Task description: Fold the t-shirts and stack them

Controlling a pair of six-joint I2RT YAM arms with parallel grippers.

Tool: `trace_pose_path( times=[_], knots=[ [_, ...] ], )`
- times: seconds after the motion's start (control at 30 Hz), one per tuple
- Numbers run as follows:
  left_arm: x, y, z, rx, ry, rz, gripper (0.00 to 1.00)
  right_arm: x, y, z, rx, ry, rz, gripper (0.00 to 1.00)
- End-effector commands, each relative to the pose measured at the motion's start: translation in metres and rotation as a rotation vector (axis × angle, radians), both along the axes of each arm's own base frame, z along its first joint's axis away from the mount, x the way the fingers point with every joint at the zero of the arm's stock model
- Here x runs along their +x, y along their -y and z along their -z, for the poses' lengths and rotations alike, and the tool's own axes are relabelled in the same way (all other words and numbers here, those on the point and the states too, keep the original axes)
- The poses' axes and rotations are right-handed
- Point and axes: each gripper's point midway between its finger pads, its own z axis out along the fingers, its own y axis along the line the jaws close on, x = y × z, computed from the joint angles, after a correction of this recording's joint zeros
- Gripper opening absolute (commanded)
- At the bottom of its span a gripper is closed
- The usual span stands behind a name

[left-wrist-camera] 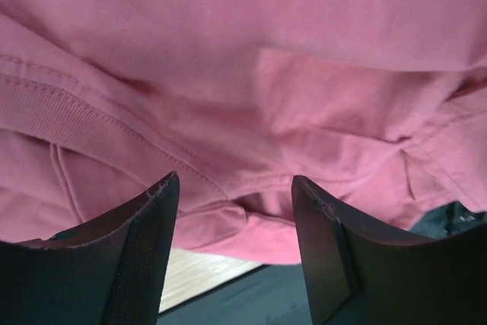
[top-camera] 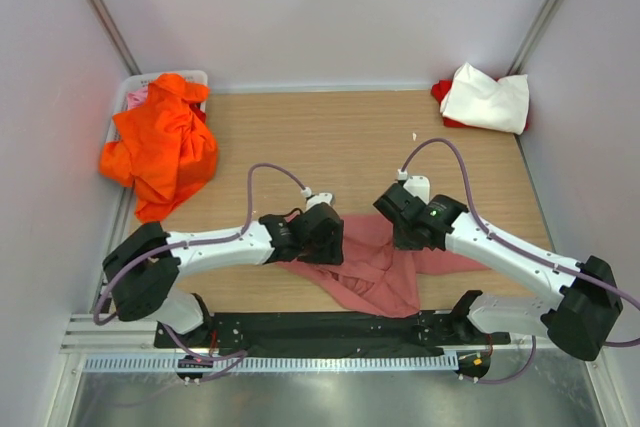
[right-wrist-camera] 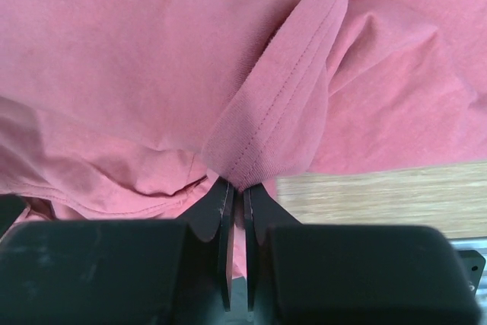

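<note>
Top external view: salmon-pink t-shirt [top-camera: 375, 277] lies crumpled on the table [top-camera: 350, 137] under 2 grippers. Right gripper [right-wrist-camera: 237, 188] pinches its stitched hem, jaws nearly closed, probably to pull it flat. Left gripper [left-wrist-camera: 234, 184] hovers wide open above its left side, ready for a 2nd hold.

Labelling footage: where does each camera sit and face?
Top external: above, behind the arms, looking down at the wooden table; left arm, right arm show.
Left wrist: facing the dusty salmon-pink cloth t-shirt close up; open left gripper shows.
Right wrist: facing that t-shirt; right gripper shows, shut on its hem.
Shared: the t-shirt.
</note>
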Motion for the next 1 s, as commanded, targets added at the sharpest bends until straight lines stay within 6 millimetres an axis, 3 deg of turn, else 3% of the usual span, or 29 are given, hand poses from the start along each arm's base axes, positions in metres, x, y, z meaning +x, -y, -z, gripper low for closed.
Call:
trace_pose_path(
  times=[0.0, 0.13, 0.23, 0.3, 0.33, 0.47, 0.53, 0.7, 0.77, 0.9, 0.97],
  knots=[
    [0.005, 0.013, 0.004, -0.001, 0.003, 0.01, 0.62, 0.006, -0.004, -0.003, 0.021, 0.02, -0.008, 0.11],
    [-0.008, 0.013, 0.016, 0.047, -0.025, 0.031, 0.65, 0.006, -0.004, -0.004, 0.025, 0.018, -0.008, 0.11],
    [-0.015, 0.013, 0.021, 0.078, -0.02, 0.054, 0.74, 0.007, -0.005, -0.002, 0.028, 0.013, -0.008, 0.11],
    [-0.015, 0.012, 0.025, 0.098, -0.013, 0.058, 0.72, 0.007, -0.005, 0.0, 0.023, 0.007, -0.014, 0.11],
    [-0.013, 0.012, 0.028, 0.111, -0.012, 0.052, 0.5, 0.008, -0.005, 0.0, 0.022, 0.006, -0.014, 0.11],
    [-0.01, 0.014, 0.029, 0.117, -0.003, 0.048, 0.02, 0.007, -0.005, 0.001, 0.019, 0.0, -0.017, 0.11],
    [-0.008, 0.016, 0.024, 0.111, 0.008, 0.048, 0.0, 0.008, -0.005, 0.0, 0.024, 0.005, -0.017, 0.11],
    [0.003, 0.014, -0.006, 0.106, 0.087, 0.052, 0.0, 0.009, -0.005, -0.001, 0.025, 0.011, -0.013, 0.11],
    [0.012, 0.013, -0.03, 0.098, 0.142, 0.042, 0.0, 0.01, -0.004, -0.005, 0.025, 0.019, -0.013, 0.1],
    [0.033, -0.009, -0.087, 0.099, 0.241, 0.009, 0.0, 0.016, -0.002, -0.019, 0.02, 0.057, -0.006, 0.11],
    [0.054, -0.02, -0.111, 0.065, 0.266, -0.038, 0.0, 0.021, -0.003, -0.029, 0.027, 0.085, -0.008, 0.1]
  ],
)
